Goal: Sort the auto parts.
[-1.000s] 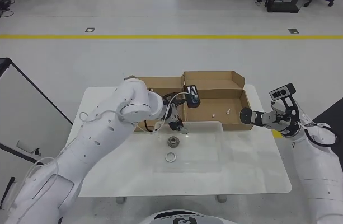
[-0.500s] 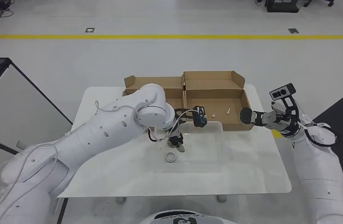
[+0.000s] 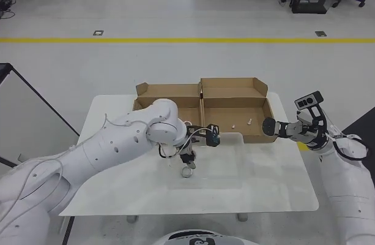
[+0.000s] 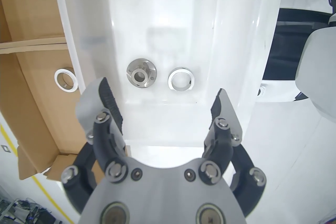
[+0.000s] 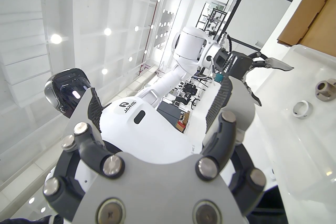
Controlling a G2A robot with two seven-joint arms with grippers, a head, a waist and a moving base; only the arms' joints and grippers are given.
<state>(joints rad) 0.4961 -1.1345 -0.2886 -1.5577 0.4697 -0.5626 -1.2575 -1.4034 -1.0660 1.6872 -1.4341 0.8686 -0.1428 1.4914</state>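
**Q:** How is the left gripper (image 4: 162,89) seen?

**A:** Its jaws are spread wide and nothing is held, above a clear tray (image 4: 162,12). A flanged metal hub (image 4: 141,73) and a white ring (image 4: 181,79) are laid side by side in it, not touching. A second ring (image 4: 66,79) is seen in the cardboard box (image 4: 31,57) alongside.

**Q:** And the right gripper (image 5: 157,88)?

**A:** It is likewise spread and empty, and is held beside the box.
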